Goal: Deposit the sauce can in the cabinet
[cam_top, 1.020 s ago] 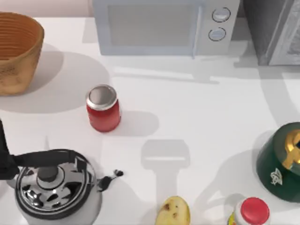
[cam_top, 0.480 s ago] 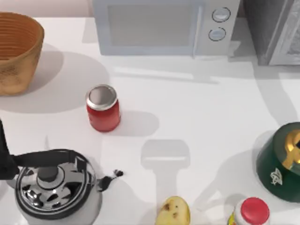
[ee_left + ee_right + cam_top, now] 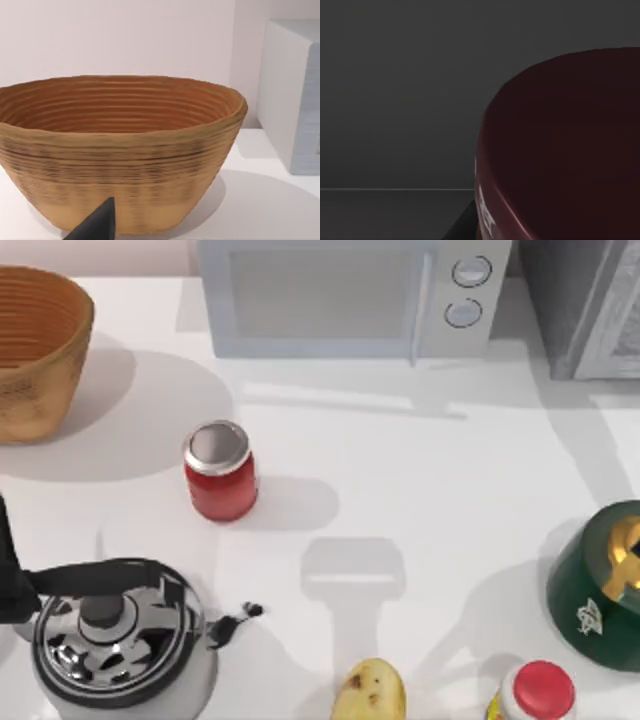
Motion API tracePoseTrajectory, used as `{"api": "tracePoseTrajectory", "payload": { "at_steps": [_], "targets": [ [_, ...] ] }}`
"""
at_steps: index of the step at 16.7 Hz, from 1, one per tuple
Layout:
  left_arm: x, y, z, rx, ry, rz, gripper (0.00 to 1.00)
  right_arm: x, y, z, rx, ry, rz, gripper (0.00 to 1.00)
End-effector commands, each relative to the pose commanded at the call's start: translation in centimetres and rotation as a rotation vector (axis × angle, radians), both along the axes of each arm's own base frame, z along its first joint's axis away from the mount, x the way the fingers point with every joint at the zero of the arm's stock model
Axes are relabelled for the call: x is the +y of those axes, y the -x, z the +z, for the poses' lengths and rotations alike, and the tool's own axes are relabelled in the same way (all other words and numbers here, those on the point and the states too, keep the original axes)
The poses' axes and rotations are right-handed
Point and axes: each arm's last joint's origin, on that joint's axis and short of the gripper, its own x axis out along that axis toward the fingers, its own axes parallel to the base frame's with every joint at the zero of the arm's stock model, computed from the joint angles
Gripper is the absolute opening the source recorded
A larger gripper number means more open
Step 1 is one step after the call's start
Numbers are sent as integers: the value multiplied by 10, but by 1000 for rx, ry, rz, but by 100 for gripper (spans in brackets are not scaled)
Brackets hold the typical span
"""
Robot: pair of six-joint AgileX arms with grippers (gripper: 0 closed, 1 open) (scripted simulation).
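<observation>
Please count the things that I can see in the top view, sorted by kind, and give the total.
Cans: 1, red can
Kettles: 1
Baskets: 1
Microwaves: 1
Cabinets: 1
Bottles: 1, red cap
Potatoes: 1
Green teapots: 1
Total: 8

left arm [image 3: 8, 580]: black, slim link | left hand fingers [image 3: 95, 227]: matte black, pointed wedge tip

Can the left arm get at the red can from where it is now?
Probably yes. The red can stands alone on open table; the kettle sits nearer the front and the basket farther back, so neither crowds it.
</observation>
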Motion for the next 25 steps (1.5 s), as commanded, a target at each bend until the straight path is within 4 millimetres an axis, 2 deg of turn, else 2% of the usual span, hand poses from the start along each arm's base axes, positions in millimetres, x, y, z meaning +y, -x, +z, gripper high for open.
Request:
{"api": "tracePoseTrajectory", "payload": {
  "at_steps": [9, 11, 15, 25],
  "targets": [
    [0, 0, 0, 0, 0, 0, 100, -1, -85, -21, 12, 3, 6, 0],
    [0, 0, 0, 0, 0, 0, 100, -4, -91, -21, 0, 2, 0, 0],
    [0, 0, 0, 0, 0, 0, 100, -4, -91, -21, 0, 2, 0, 0],
    [0, 0, 0, 0, 0, 0, 100, -4, -91, -21, 0, 2, 0, 75]
  ]
}}
